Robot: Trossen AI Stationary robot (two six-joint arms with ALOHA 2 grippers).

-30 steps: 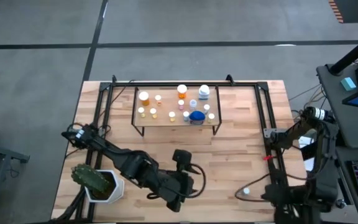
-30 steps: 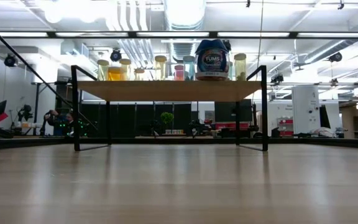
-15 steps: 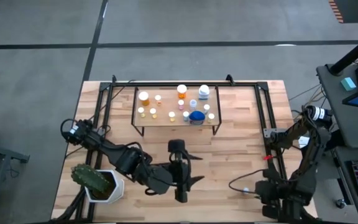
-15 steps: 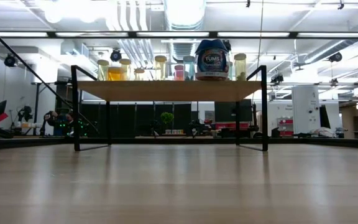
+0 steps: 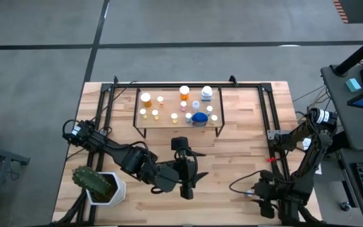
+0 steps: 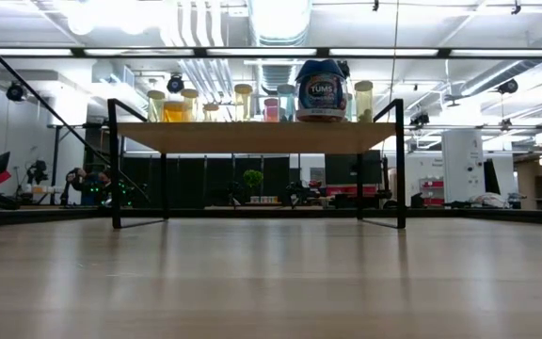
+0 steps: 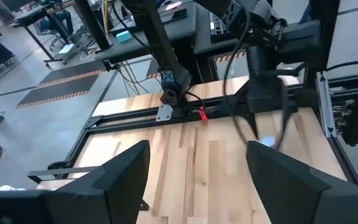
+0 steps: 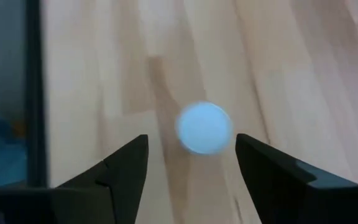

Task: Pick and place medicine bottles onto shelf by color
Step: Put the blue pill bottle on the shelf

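The shelf (image 5: 179,107) stands at the table's far middle with several medicine bottles on top, among them a wide blue one (image 5: 199,118); the low view shows them in a row on its board (image 6: 257,137). One pale-capped bottle (image 8: 204,127) stands upright on the tabletop near the front right. My right gripper (image 8: 191,142) is open and points down over it, one finger on either side and a gap to each. My left gripper (image 5: 193,175) hovers open above the table's middle front, holding nothing, and faces the right arm (image 7: 266,93).
A white pot with a green cactus (image 5: 96,184) sits at the front left, under the left arm. Black frame rails (image 5: 273,126) run along both sides of the table. Bare wood lies between the shelf and the front edge.
My right gripper has come down over the pale-capped bottle at the front right, which still shows between its fingers in the high view. My left gripper has swung a little toward the far edge and turned, staying open.
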